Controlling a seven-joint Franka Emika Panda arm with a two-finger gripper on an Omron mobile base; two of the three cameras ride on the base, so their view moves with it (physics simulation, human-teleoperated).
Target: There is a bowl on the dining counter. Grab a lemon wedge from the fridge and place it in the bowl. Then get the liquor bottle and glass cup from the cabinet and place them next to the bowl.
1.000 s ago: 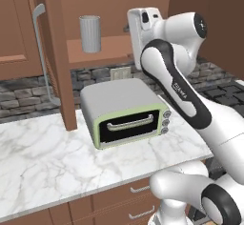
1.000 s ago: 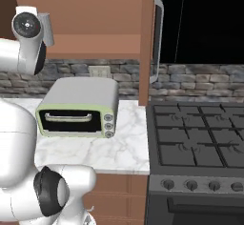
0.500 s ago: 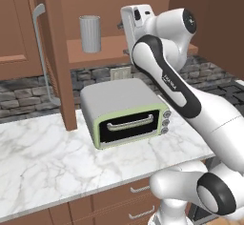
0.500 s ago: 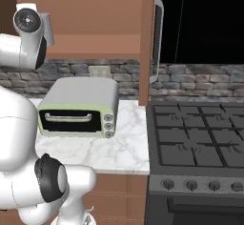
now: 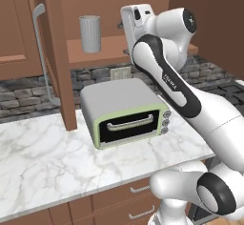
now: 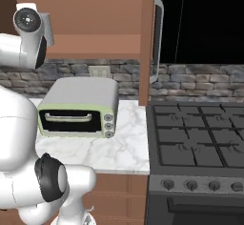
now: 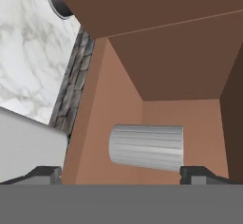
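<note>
Over the last second our arm has swung its hand leftward along the open cabinet (image 5: 143, 47), closing the gap toward the glass cup (image 5: 90, 33), while the base views have kept the same framing, so the base has not driven. Going from the biggest things down: the cabinet is the brown wooden wall unit above the marble worktop (image 5: 43, 157), its door standing open with a long grey handle; below it sits a grey toaster oven (image 5: 125, 112) with a pale green front, and to its right a black stove (image 6: 200, 138). The glass cup stands upright on the cabinet's shelf, toward its left end, and in the hand view it lies across the frame, straight ahead of the gripper (image 7: 121, 174). The gripper's two tips sit wide apart at the bottom of that view, with nothing between them. We judge the step in hand to be fetching the cup from the cabinet. Next we need to push the hand forward until the ribbed wall sits between the fingers, then close gently without tipping the cup.
</note>
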